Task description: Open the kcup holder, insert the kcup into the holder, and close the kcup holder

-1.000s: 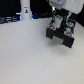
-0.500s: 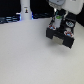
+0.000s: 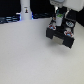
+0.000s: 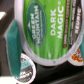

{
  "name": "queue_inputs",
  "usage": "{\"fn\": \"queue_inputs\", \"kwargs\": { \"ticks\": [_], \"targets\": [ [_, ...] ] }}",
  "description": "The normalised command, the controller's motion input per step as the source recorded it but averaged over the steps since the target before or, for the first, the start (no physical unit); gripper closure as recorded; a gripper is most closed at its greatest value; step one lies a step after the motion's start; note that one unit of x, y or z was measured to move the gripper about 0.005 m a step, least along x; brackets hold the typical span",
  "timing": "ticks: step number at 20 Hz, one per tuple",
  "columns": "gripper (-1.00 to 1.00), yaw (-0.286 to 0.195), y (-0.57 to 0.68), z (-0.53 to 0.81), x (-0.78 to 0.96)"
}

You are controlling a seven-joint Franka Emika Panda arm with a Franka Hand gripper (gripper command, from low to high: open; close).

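Observation:
The kcup holder (image 3: pixel 64 39) is a black boxy unit with small pale marks, on the white table at the exterior view's right. My gripper (image 3: pixel 59 21) hangs from the white arm directly over the holder's top. It is shut on the kcup (image 3: pixel 59 16), which shows as a small green patch between the fingers. In the wrist view the kcup's green "Dark Magic" lid (image 4: pixel 47 30) fills most of the frame, very close to the camera. Whether the holder's front panels are open is too blurred to tell.
A tall white bottle-like object (image 3: pixel 25 9) stands at the back on the exterior view's left, with dark equipment and a blue light (image 3: pixel 32 15) beside it. A second orange-lidded cup (image 4: pixel 29 66) and a teal object (image 4: pixel 11 45) show in the wrist view.

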Motion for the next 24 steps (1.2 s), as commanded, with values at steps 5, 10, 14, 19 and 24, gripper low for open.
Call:
{"fn": "queue_inputs", "kwargs": {
  "ticks": [5, 10, 14, 19, 24],
  "targets": [
    [1.0, -0.006, 0.42, 0.23, 0.3],
    [1.0, -0.015, 0.25, 0.17, 0.26],
    [1.0, -0.014, 0.11, 0.03, 0.26],
    [1.0, -0.002, 0.25, 0.0, 0.34],
    [1.0, 0.0, 0.14, 0.0, 0.18]
  ]
}}
